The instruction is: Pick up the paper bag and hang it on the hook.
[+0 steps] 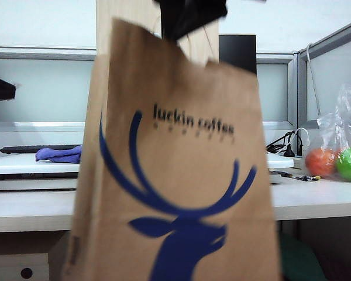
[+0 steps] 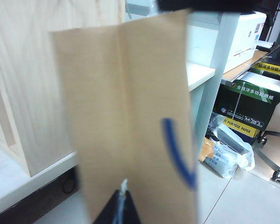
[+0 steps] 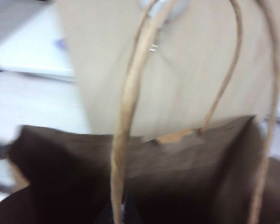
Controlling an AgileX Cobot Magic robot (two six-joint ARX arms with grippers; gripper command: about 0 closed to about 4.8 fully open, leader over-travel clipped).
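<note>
The brown paper bag (image 1: 175, 175) with its blue deer logo hangs in the air and fills the middle of the exterior view. My right gripper (image 1: 190, 17) holds it from above, shut on its paper top edge. The handle loops rise toward the white hook (image 3: 161, 9) and its thin metal prong on the wooden board (image 3: 200, 56). No loop is on the prong. In the left wrist view, the bag's side (image 2: 130, 116) hangs in front of my left gripper (image 2: 120, 205). That gripper is shut and empty, and clear of the bag.
A clear plastic bag of orange and green fruit (image 1: 339, 158) sits on the desk at the right, with cables beside it. A purple cloth (image 1: 61, 154) lies at the left. Boxes of copy paper (image 2: 252, 102) and a printer (image 2: 247, 32) stand beyond the desk.
</note>
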